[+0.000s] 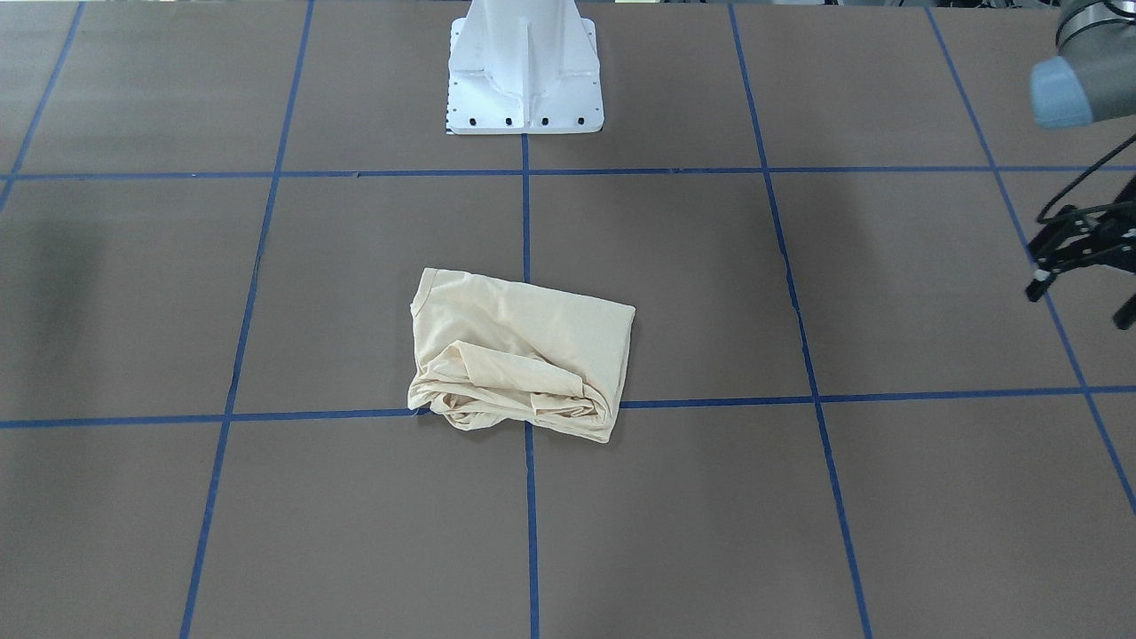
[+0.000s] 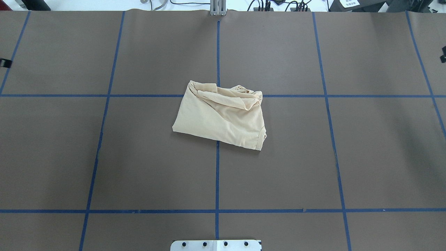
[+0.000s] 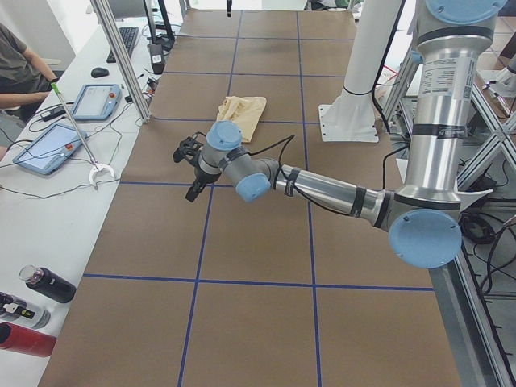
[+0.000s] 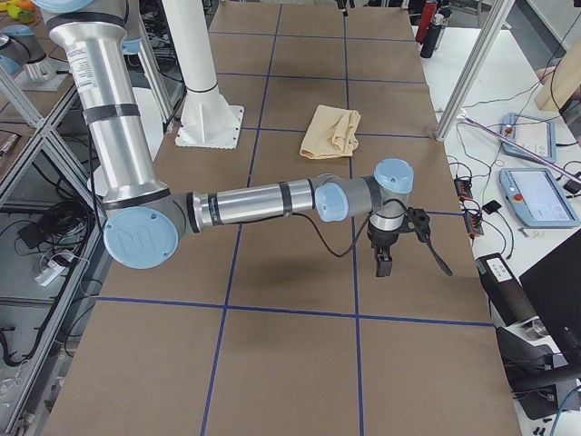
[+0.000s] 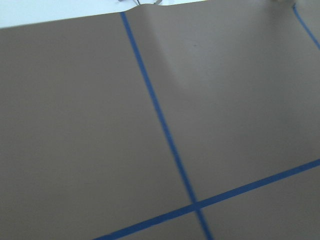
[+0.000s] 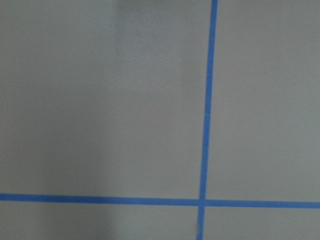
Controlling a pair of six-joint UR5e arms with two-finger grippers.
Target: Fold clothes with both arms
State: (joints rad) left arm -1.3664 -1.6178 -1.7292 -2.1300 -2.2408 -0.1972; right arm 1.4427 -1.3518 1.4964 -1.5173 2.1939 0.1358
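Observation:
The cream-yellow T-shirt (image 1: 524, 355) lies folded into a compact bundle at the middle of the table, its print hidden. It also shows in the overhead view (image 2: 221, 116) and both side views (image 3: 242, 113) (image 4: 331, 130). My left gripper (image 1: 1083, 303) hangs over the table's left end, far from the shirt, empty, with its fingers spread apart; it is the near gripper in the left side view (image 3: 184, 173). My right gripper (image 4: 413, 265) hangs over the table's right end, far from the shirt. It is open.
The white pedestal base (image 1: 525, 80) stands at the robot's side of the table (image 2: 278, 167). Blue tape lines grid the brown surface. Beside the table are tablets (image 3: 48, 149), bottles (image 3: 44, 284), an aluminium post (image 3: 121, 64) and a seated person (image 3: 20, 72).

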